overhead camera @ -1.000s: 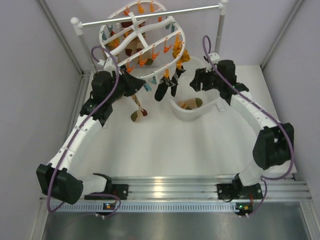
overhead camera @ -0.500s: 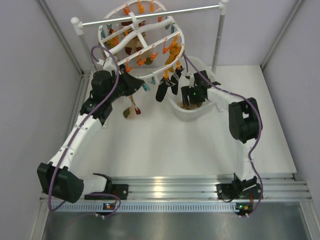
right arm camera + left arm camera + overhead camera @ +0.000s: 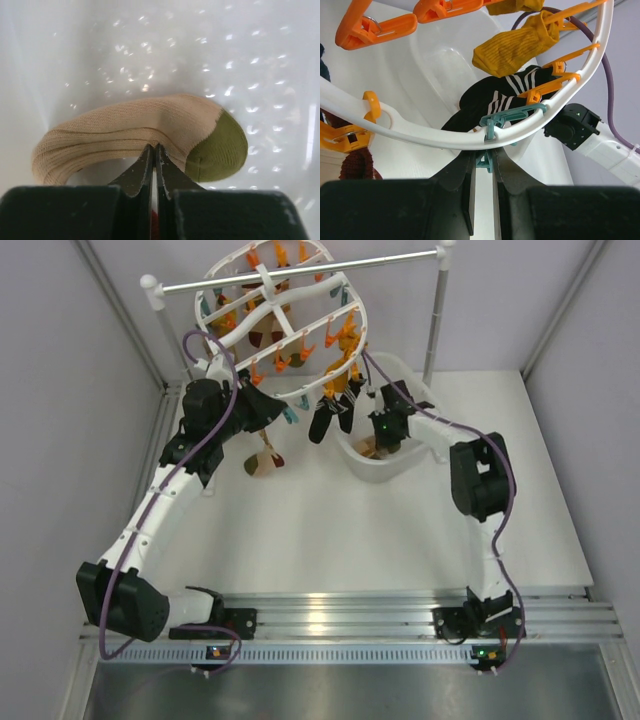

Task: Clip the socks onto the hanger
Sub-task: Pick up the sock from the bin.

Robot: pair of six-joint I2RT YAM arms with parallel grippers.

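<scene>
The hanger [image 3: 268, 312] hangs from the silver rail [image 3: 300, 272] at the 12 o'clock end of the table [image 3: 330, 530], with socks already clipped along its rim. The left claw [image 3: 482, 160] is up at the frame's 6 o'clock edge. Its fingers are drawn nearly together, pinching the lower end of a teal clip [image 3: 489, 131] that dangles from the white rim. In the left wrist view, a black sock with white stripes [image 3: 490, 102] hangs at 1 o'clock from an orange clip. A mustard yellow sock [image 3: 515, 47] sits beyond it at 1 o'clock, and a dark red-brown sock [image 3: 355, 162] shows at 9 o'clock under the rim. Orange clips [image 3: 375, 30] hang at 11 o'clock. The right arm reaches down into the white tub [image 3: 425, 445], which stands at 2 o'clock from the table's middle, just beside the hanging black socks. Inside it lies a tan sock [image 3: 135, 127] on its side, its olive-green toe pointing to 3 o'clock in the right wrist view. The right claw [image 3: 153, 148] is pressed together on the sock's near edge, pinching the fabric at its middle.
</scene>
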